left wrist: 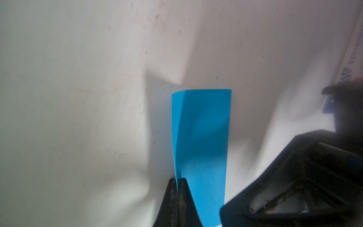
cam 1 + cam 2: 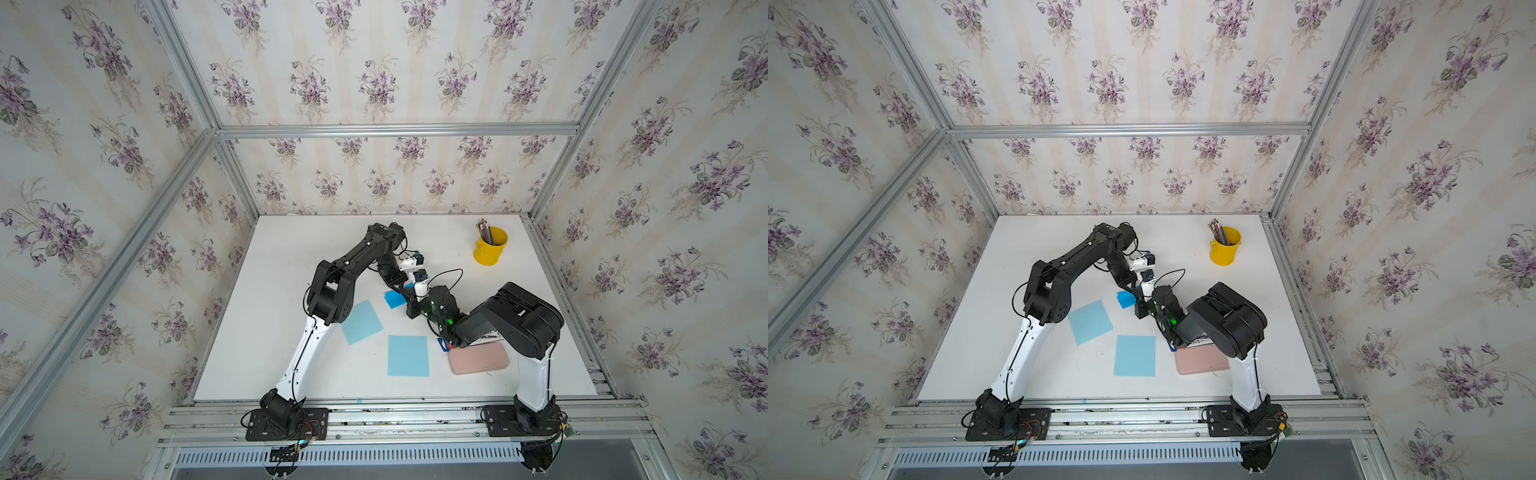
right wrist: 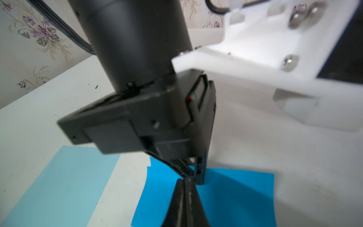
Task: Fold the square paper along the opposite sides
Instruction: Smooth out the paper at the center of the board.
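Pinching the bright blue paper by its edge, my left hand is clamped tight on it, midway across the worktop. My right hand is closed too, tips meeting the left's just over it; whether it grips paper I cannot tell. Nearer the front edge lie a tilted pale sheet and a straight pale sheet, a pink case beside them. Free room behind, up to the yellow pencil cup.

Bright diffuse light; soft shadows; wrist views blurry.
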### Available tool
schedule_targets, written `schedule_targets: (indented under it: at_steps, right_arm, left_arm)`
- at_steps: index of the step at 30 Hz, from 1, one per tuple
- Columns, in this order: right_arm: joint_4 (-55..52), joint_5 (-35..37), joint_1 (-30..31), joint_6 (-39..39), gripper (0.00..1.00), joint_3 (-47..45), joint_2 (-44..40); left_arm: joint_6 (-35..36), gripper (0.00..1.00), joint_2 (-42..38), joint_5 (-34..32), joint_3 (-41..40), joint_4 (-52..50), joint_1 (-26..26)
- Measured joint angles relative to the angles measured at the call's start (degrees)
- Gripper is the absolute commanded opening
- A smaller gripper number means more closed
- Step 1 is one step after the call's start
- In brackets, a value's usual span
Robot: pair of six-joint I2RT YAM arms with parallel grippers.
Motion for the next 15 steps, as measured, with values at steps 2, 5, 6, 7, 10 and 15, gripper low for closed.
schedule_targets:
  at_steps: [2, 5, 6, 7, 10, 15]
  right_arm:
    - [-0.3, 0.3, 0.1, 0.0, 0.00, 0.6, 0.8]
    - [-2.1, 2.4, 1.2, -1.2, 0.00, 2.2, 1.5]
    - [-2.6, 2.4, 1.5, -1.7, 0.00, 2.7, 1.7]
    - [-2.8, 2.5, 1.7, -2.1, 0.00, 3.1, 1.9]
    - [-3.4, 3.3, 2.0, -3.1, 0.00, 4.0, 3.0]
    - [-4.4, 6.0, 2.1, -4.2, 0.00, 4.4, 4.1]
  left_arm:
    - [0.0, 0.00, 0.0, 0.0, 0.0, 0.0, 0.0]
    - [0.0, 0.00, 0.0, 0.1, 0.0, -0.1, 0.0]
    - [0.0, 0.00, 0.0, 0.1, 0.0, -0.2, 0.0]
    - [0.0, 0.00, 0.1, 0.3, 0.0, -0.2, 0.0]
    - [0.4, 0.00, 0.1, 0.3, 0.1, -0.1, 0.2]
    - [0.5, 0.00, 0.1, 0.3, 0.1, 0.0, 0.3]
